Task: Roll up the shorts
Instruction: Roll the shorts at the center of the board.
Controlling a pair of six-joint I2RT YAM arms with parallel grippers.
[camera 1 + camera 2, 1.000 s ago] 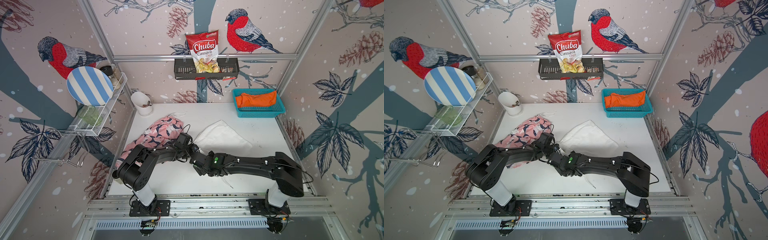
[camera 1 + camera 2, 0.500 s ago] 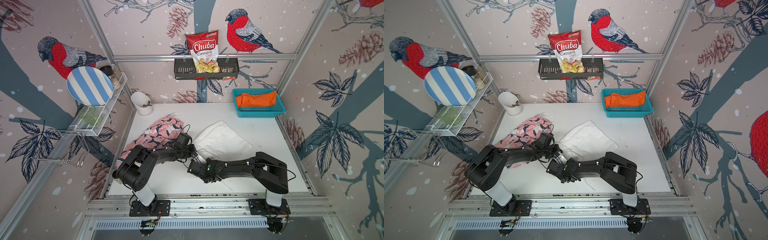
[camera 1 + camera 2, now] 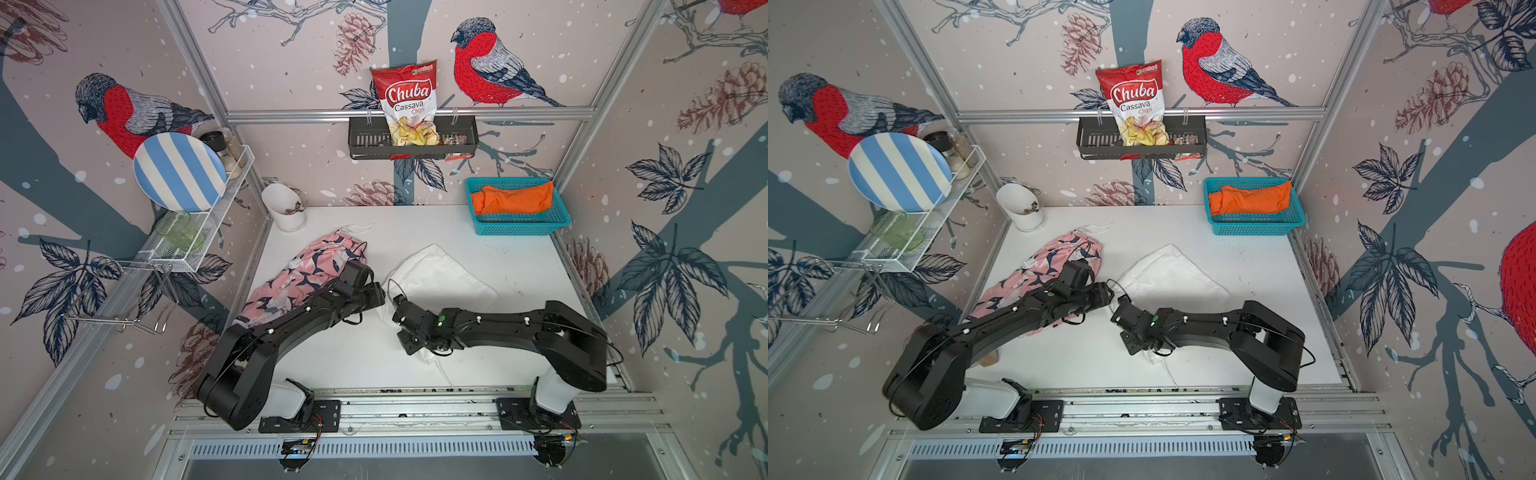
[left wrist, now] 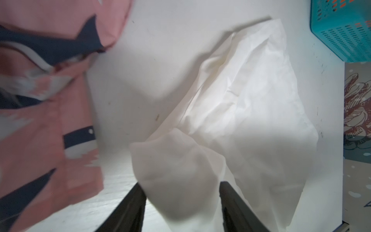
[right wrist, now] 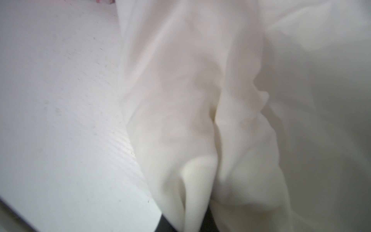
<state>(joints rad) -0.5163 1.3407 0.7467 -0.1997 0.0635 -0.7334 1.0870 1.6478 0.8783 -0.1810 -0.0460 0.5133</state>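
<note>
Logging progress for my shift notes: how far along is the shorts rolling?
Done, it seems: orange shorts bundled in the basket. In hand: white shorts, right pincer shut on them, left pincer open around a fold. Remaining: pink shorts, lying loose.

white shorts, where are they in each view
Top view: white shorts in the middle, beside pink shorts.
Top view: same spot.
Left wrist: between pink shorts and teal basket, at.
Right wrist: fills most of the picture.
Shared landmark: teal basket, missing from right wrist.

The red chips bag (image 3: 408,106) in the black wall rack (image 3: 411,141) reads "Chuba Cassava Chips"
</note>
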